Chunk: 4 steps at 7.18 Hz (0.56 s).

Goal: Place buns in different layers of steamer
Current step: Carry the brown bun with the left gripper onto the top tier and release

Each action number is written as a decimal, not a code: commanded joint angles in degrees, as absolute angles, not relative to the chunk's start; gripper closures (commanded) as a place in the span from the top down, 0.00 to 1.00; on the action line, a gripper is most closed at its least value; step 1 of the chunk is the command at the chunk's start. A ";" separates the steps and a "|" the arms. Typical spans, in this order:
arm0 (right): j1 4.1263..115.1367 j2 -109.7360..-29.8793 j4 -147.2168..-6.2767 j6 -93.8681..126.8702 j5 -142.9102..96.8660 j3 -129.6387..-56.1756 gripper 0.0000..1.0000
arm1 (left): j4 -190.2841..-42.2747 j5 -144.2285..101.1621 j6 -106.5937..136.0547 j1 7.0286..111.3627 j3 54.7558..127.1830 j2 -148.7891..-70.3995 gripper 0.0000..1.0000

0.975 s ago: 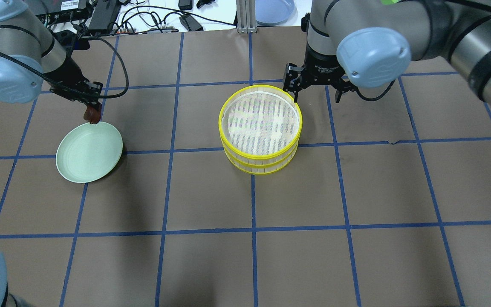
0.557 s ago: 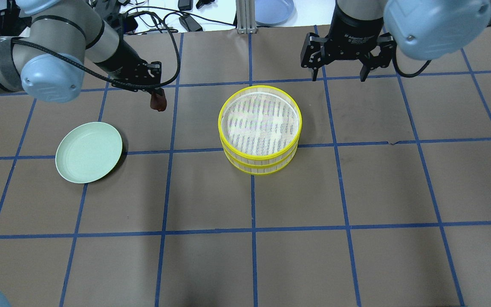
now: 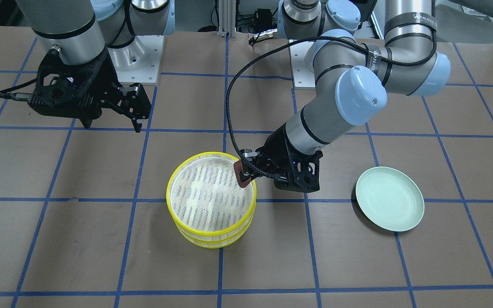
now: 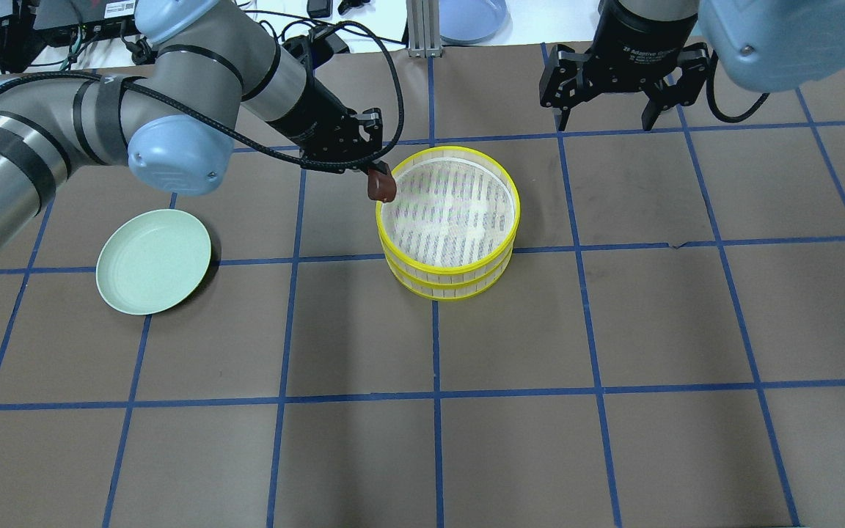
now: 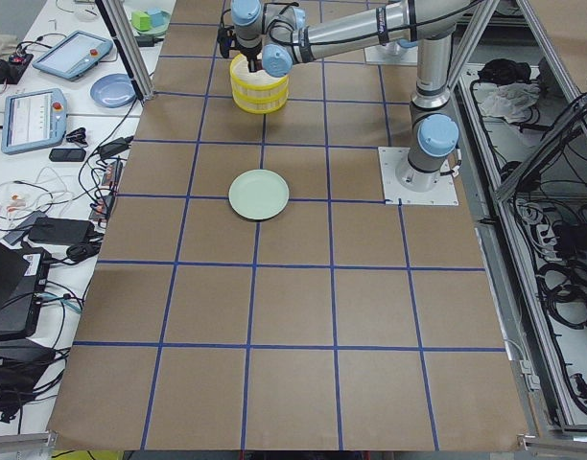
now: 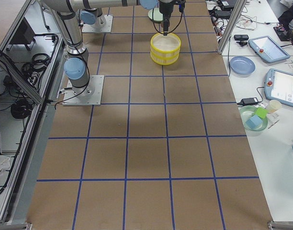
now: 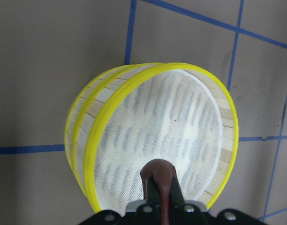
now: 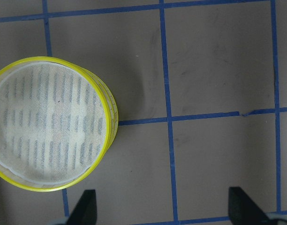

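Two yellow-rimmed steamer layers (image 4: 446,273) stand stacked mid-table; the top tray's white slatted bottom is bare (image 3: 210,194) (image 7: 157,126) (image 8: 49,126). My left gripper (image 4: 380,183) is shut on the dark reddish-brown bun (image 4: 381,185) and holds it over the top layer's rim on the plate side (image 3: 242,177) (image 7: 157,176). My right gripper (image 4: 606,110) is open and empty, raised beyond the steamer's far right (image 3: 111,124). The cream-white bun shows in no view.
A pale green plate (image 4: 153,261) sits empty at the left (image 3: 390,199). A blue plate (image 4: 472,18) and cables lie past the table's far edge. Blue tape lines grid the brown table.
My left gripper has carried the brown bun from the plate's edge rightward to the steamer's rim. My right gripper has risen and drawn back from the steamer.
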State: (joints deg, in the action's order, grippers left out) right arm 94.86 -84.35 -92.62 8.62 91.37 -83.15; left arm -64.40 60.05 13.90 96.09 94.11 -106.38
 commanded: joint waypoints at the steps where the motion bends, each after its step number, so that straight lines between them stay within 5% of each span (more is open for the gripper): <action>1: 94.92 -84.38 -92.55 8.35 91.41 -83.32 1.00 | -64.07 57.83 14.33 97.64 94.13 -106.87 0.35; 2: 95.10 -84.46 -92.55 8.35 91.41 -83.32 1.00 | -63.38 57.66 17.46 97.82 94.13 -106.96 0.89; 3: 95.01 -84.46 -92.55 8.35 91.49 -83.32 1.00 | -62.41 57.57 18.62 97.91 94.13 -107.05 1.00; 4: 95.01 -84.46 -92.55 8.35 91.58 -83.32 1.00 | -62.49 57.22 19.94 97.91 94.04 -107.14 1.00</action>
State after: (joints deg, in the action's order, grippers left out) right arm 95.01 -84.45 -92.55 8.35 91.49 -83.31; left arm -62.80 57.55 18.30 97.84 94.11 -107.03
